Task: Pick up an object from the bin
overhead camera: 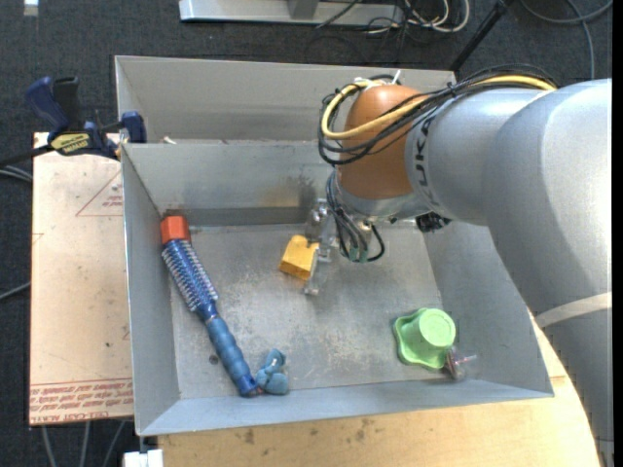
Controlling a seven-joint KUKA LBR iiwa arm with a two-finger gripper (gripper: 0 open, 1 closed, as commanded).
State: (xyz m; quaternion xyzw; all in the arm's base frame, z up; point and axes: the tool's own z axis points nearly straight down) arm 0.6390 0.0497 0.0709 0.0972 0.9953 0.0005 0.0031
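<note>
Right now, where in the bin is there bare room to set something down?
The widest bare stretch of bin floor runs along the near wall, between the blue brush and the green cup. A smaller patch lies between the brush and the yellow block. It is crowded mid-bin, where the gripper hangs right beside that block.

There are two grey metal bins (148,290), and five loose things lie in the nearer one, one of each kind. One is a blue hairbrush (206,307) with a bristled head and a single orange cap at its end. One is a yellow block (296,258). One is a green round plastic cup (424,337). One is a small pinkish piece (457,363) just beside the green cup, and one is a small pale-blue piece (274,374) at the end of the brush's handle.
</note>
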